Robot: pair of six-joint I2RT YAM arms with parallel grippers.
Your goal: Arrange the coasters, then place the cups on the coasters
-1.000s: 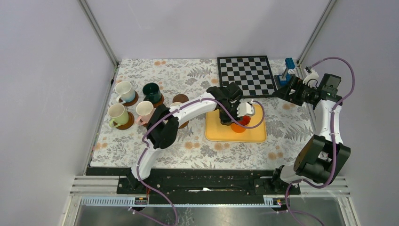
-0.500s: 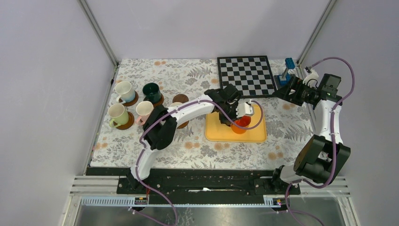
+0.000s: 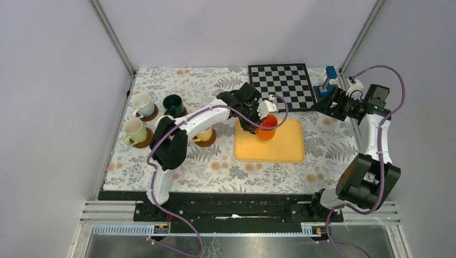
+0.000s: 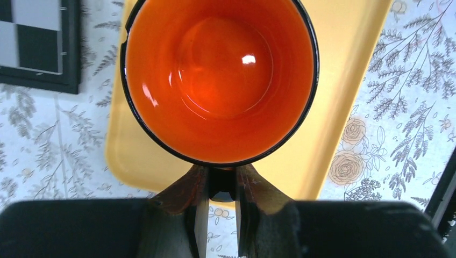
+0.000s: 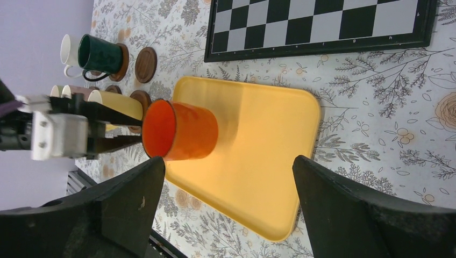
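My left gripper [image 3: 259, 119] is shut on the handle of the orange cup [image 3: 267, 127] and holds it upright just above the yellow tray [image 3: 285, 150]. In the left wrist view the fingers [image 4: 196, 188] pinch the dark handle below the cup [image 4: 220, 80]. At the left, the white cup [image 3: 141, 102], dark green cup [image 3: 173, 104], light green cup [image 3: 133, 130] and cream-yellow cup [image 3: 204, 134] stand on coasters. One coaster [image 5: 145, 64] lies bare beside the dark green cup [image 5: 102, 54]. My right gripper [image 5: 228, 172] hangs open at the far right, apart from everything.
A chessboard [image 3: 282, 86] lies at the back, beyond the tray. A small blue object [image 3: 329, 74] stands at the back right near my right gripper [image 3: 326, 105]. The left arm's elbow [image 3: 168, 142] hangs over the cups at the left.
The left gripper has shut on the orange cup's handle and lifted the cup off the tray, carrying it a little back and left. The right arm stayed still.
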